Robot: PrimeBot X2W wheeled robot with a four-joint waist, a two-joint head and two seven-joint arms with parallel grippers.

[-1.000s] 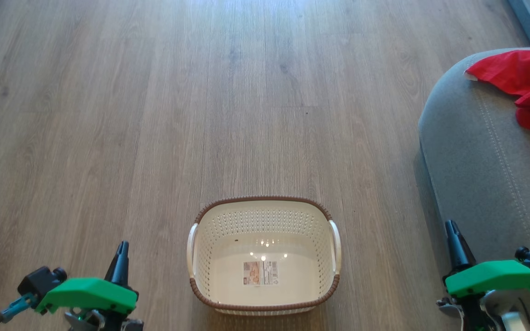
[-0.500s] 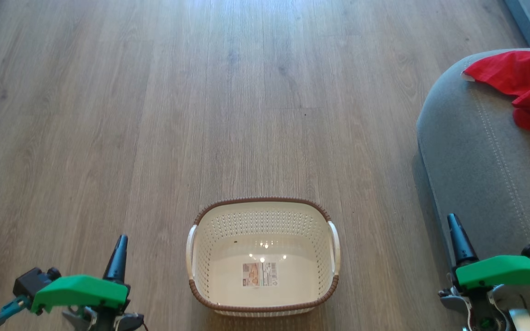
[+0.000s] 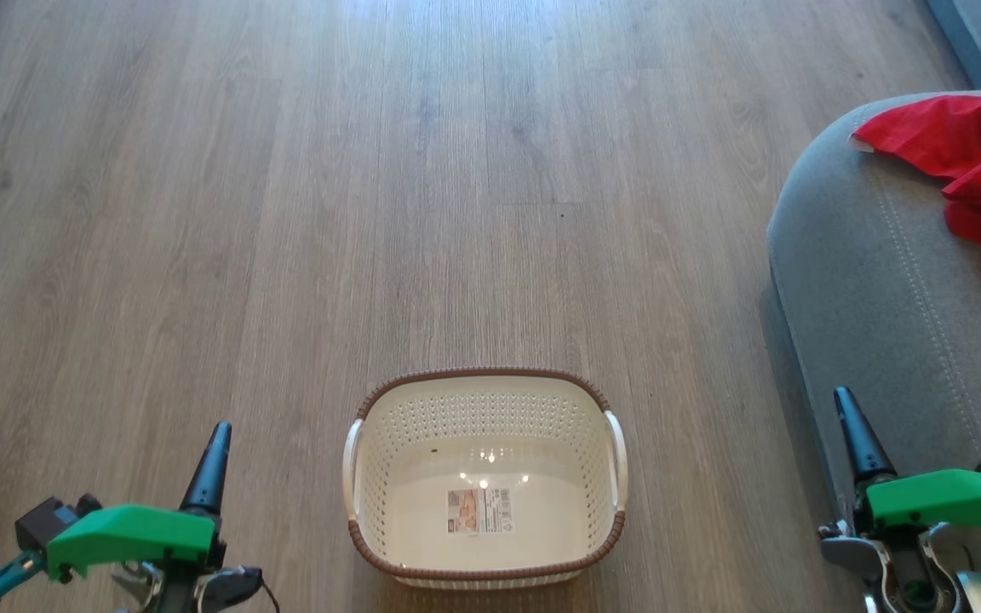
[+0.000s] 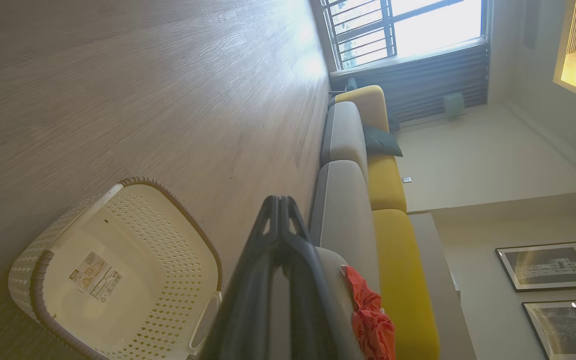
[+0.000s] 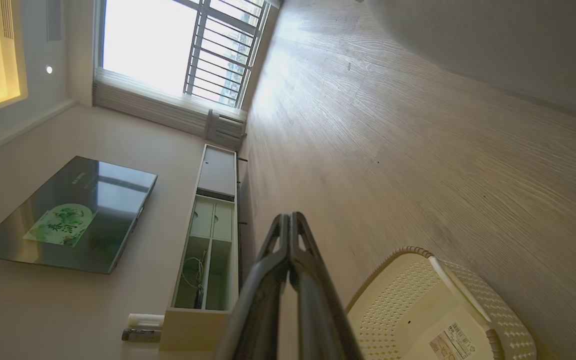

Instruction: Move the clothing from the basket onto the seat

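The clothing (image 3: 959,153) is lying on the far corner of the seat (image 3: 882,298), well apart from both pincers. The right pincer (image 3: 846,409) is being held clenched, empty, by the seat's near edge; the left pincer (image 3: 218,438), clenched too, beside the empty basket (image 3: 484,375) on the floor (image 3: 201,213).

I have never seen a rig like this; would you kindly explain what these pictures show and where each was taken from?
This is a two-armed wheeled robot. One picture looks down from its head; the other two look along each wrist's fingers. The left end effector and right end effector are both shut and hold nothing. On the wooden floor stands the basket, empty but for a paper label. The red clothing lies on the grey seat at the right.
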